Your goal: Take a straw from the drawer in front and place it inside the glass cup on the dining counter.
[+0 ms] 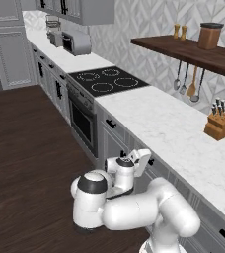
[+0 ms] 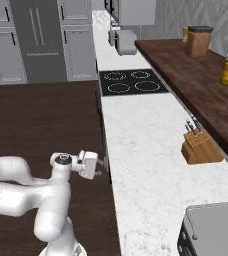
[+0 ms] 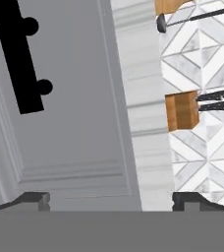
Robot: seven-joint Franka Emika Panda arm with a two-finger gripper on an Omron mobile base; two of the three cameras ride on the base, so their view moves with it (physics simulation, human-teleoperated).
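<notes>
My gripper (image 1: 149,161) (image 2: 105,163) is held level at the cabinet fronts just under the marble worktop (image 1: 168,126). It stands open, with nothing between its fingertips (image 3: 35,199). Right in front of it is the shut drawer (image 3: 70,108), light grey with a panelled front. The drawer's black bar handle (image 3: 16,54) lies off toward the upper left of the hand view, which is rolled sideways. The straw, the glass cup and the dining counter are out of view.
A wooden knife block (image 1: 220,124) (image 2: 200,147) (image 3: 182,110) stands on the worktop by the tiled wall. A black cooktop (image 1: 107,80) and oven (image 1: 82,123) lie to the left. A dark wooden shelf (image 1: 193,52) hangs above. The dark floor (image 1: 25,148) behind me is open.
</notes>
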